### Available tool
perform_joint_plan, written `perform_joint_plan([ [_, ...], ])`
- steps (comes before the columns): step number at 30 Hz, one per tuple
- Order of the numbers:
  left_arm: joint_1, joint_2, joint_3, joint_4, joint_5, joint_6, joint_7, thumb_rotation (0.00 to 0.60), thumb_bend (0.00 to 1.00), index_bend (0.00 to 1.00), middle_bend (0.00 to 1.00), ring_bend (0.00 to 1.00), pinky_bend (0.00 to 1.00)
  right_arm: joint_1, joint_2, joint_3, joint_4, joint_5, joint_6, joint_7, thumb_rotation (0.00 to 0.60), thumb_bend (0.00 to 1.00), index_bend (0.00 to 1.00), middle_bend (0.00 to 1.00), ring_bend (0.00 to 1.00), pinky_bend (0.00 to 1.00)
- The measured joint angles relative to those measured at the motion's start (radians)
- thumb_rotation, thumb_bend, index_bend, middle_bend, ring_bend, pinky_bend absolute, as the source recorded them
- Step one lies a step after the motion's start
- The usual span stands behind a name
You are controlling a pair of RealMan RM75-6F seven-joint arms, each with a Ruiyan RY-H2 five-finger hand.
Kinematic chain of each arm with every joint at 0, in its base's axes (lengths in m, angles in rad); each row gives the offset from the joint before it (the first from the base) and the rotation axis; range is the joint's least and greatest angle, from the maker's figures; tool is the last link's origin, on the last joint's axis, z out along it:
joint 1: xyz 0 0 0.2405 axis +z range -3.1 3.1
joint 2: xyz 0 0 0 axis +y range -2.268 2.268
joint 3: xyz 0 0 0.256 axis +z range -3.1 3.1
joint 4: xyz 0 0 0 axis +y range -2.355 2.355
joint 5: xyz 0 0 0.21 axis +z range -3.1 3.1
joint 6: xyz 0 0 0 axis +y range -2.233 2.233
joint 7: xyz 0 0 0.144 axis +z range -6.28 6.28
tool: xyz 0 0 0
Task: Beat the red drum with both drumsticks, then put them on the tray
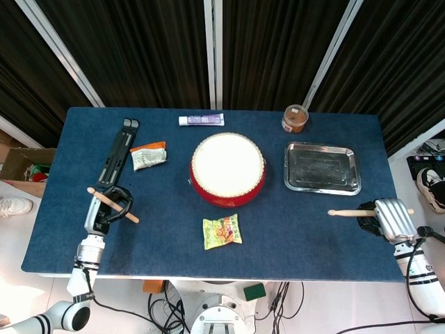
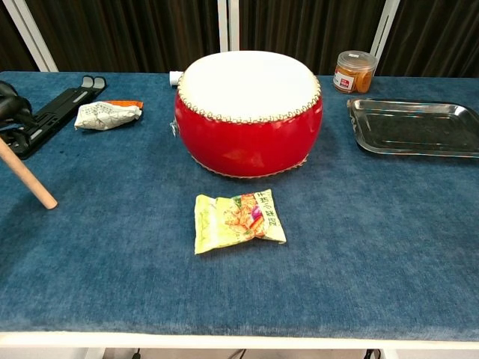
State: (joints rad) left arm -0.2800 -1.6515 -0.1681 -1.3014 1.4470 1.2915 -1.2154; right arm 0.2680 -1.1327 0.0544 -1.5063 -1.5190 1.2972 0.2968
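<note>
So the left robot hand (image 1: pixel 104 207) grips one light wooden drumstick (image 1: pixel 113 204) and the right robot hand (image 1: pixel 386 216) grips the other wooden drumstick (image 1: pixel 351 211), both near the edges of the blue cloth surface (image 1: pixel 160 233). The round red drum with the white skin (image 1: pixel 227 169) sits mid-surface, well apart from both. Risk I see: the left grip looks mid-shaft, so a swing could twist the stick loose or clip the yellow snack packet (image 1: pixel 222 231).

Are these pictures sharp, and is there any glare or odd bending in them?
Head view: evenly lit and sharp, with pale reflections on the metal tray; the drum casts only a faint shadow. Chest view: sharp too, the tray shows streaky glare, and the table's near edge bows slightly, suggesting wide-lens distortion.
</note>
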Motion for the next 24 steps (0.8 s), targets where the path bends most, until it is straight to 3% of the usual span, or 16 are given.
perform_joint_plan([
  [12,-0.018,-0.045,0.046,-0.005,0.015,-0.017,0.123,0.600,0.15,0.65,0.62,0.57,0.67,-0.009,0.004,0.002,-0.002,0.000,0.015,0.013,0.600,0.88,1.00,1.00,1.00,1.00],
  [24,-0.022,-0.103,0.049,0.073,-0.003,-0.032,0.113,0.600,0.12,0.80,0.81,0.75,0.94,-0.012,0.007,0.010,-0.004,0.000,0.026,0.029,0.600,0.88,1.00,1.00,1.00,1.00],
])
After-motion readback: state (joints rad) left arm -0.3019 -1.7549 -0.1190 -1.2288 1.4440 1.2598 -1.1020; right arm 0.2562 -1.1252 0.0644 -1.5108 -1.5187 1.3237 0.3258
